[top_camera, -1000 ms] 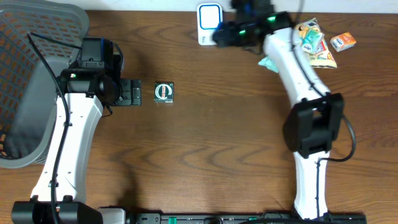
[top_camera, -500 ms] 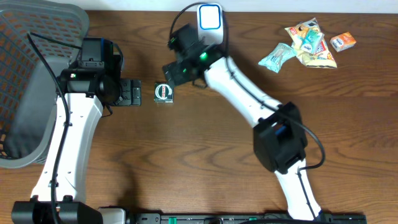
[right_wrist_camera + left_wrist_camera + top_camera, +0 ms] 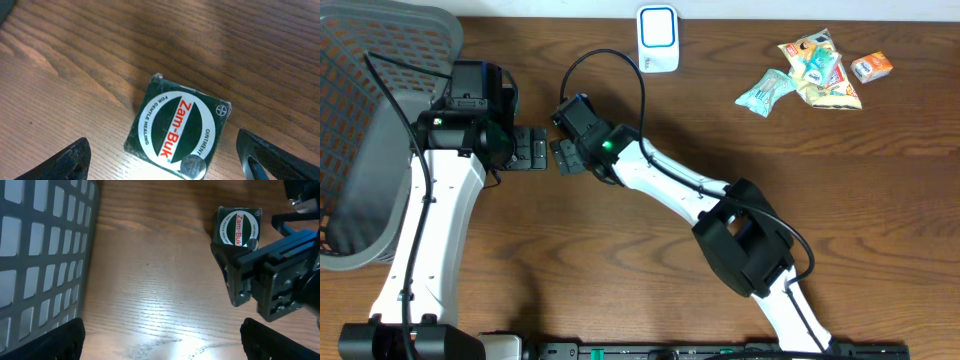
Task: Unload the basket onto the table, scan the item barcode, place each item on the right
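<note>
— Where is the box (image 3: 177,132) relative to the right tool (image 3: 165,152)?

— In the right wrist view it lies flat on the desk (image 3: 75,75), low in the centre of the frame, between the two dark fingertips (image 3: 75,157) at the bottom corners. In the left wrist view it is at the upper right, with the right tool just below it and partly over its lower right edge. I cannot tell whether they touch.

— How far open is that tool?

— Its jaws are spread wide and it grips nothing.

— And the left tool (image 3: 165,340)?

— Also spread fully, with bare wood between its fingers. It hangs left of centre in the overhead view, just beside the right tool. The grey mesh basket (image 3: 45,255) fills the left of its own view.

— What does the box look like?

— It is square and dark green, with a white ring on top. Red letters across the middle read "Zam-Buk", and small dark green words run around them. It is turned at an angle in the frame, and its upper left corner looks scuffed.

— And the scanner (image 3: 658,38)?

— It is white, at the top centre of the overhead view, well apart from the box.
</note>
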